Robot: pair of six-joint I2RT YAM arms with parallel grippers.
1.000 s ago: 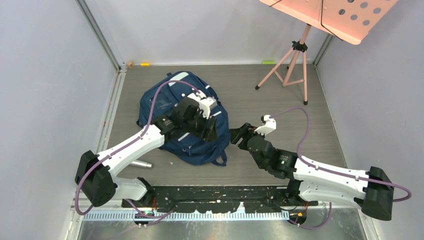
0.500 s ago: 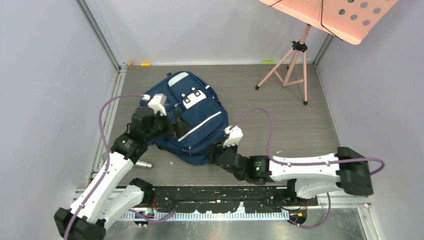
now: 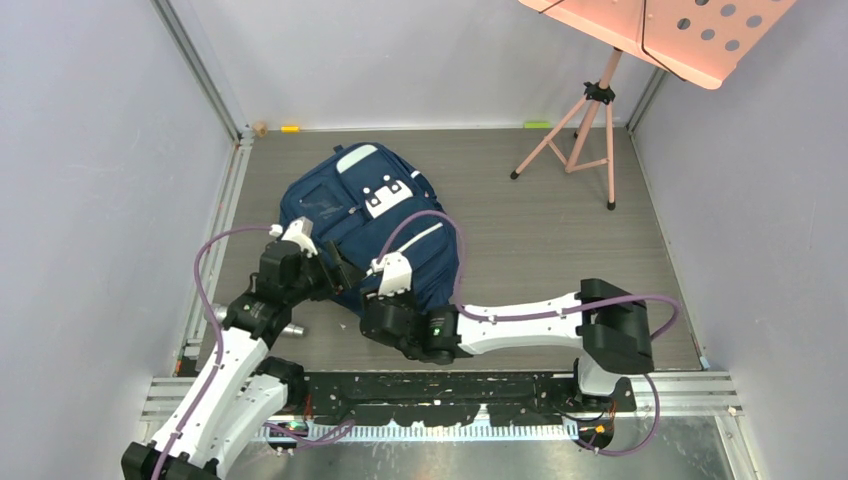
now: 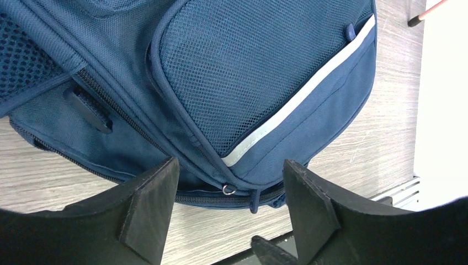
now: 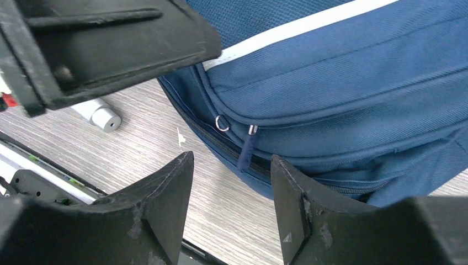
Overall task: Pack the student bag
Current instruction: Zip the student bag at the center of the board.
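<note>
Okay, bag lies flat on the table, left of centre. Left gripper hovers wide open over its near edge, holding nothing. Right gripper is likewise open and empty, zipper pull between its fingers, untouched.

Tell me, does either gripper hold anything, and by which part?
Nothing is held. The left gripper and the right gripper both stand open beside the student bag.
</note>
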